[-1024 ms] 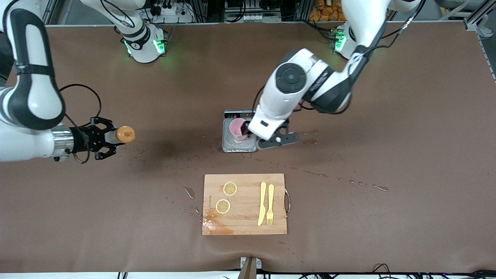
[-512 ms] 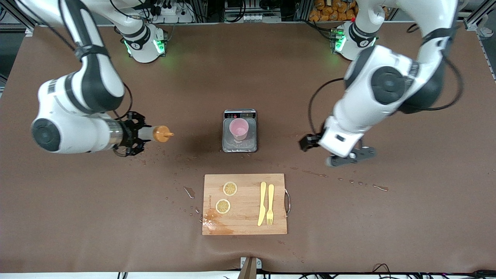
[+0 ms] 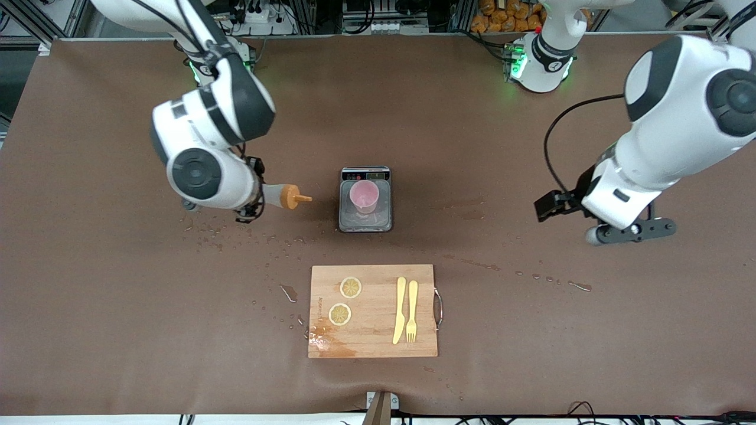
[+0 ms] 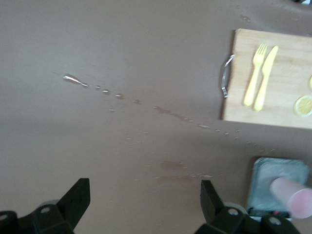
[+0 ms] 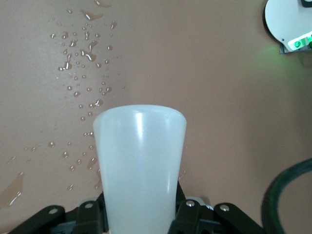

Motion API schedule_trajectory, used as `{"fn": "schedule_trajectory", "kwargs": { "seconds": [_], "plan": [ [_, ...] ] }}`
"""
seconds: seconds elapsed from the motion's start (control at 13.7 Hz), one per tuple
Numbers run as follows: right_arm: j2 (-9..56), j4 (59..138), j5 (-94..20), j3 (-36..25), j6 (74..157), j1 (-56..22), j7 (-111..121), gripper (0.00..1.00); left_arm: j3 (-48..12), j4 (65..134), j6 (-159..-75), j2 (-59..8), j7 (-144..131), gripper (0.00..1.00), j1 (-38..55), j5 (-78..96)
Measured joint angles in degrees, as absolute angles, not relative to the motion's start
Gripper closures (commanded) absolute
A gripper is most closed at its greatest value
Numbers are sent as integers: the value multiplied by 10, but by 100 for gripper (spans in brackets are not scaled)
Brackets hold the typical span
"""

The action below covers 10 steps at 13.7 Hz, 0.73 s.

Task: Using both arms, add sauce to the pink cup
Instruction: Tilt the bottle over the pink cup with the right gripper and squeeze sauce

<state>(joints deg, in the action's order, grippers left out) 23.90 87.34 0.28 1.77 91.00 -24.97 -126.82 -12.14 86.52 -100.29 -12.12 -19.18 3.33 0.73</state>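
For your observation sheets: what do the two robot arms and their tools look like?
Both arms, left arm and right arm, are glossy white with black joint bands and round black caps. Thin black cables loop alongside. Bases glow green. The left tool has black fingers.

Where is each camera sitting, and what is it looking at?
Front view: high across the table, facing both arms; the right gripper holds the sauce bottle, the left gripper is empty.
Left wrist view: on the left arm, looking down past its open fingers at the cutting board.
Right wrist view: on the right arm, looking along the bottle.
Front and left wrist views both show the pink cup on the scale.
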Motion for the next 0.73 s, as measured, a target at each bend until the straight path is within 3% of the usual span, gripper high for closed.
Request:
{"fn": "schedule_trajectory", "kwargs": {
  "seconds": [0.29,0.73],
  "plan": [
    [282,850,55,17,883,-296,-1318,53,-28,949,-976,-16,-70,0,66,7],
    [352,798,123,17,825,-360,-1379,53,-14,960,-934,28,25,0,41,7]
  ]
}}
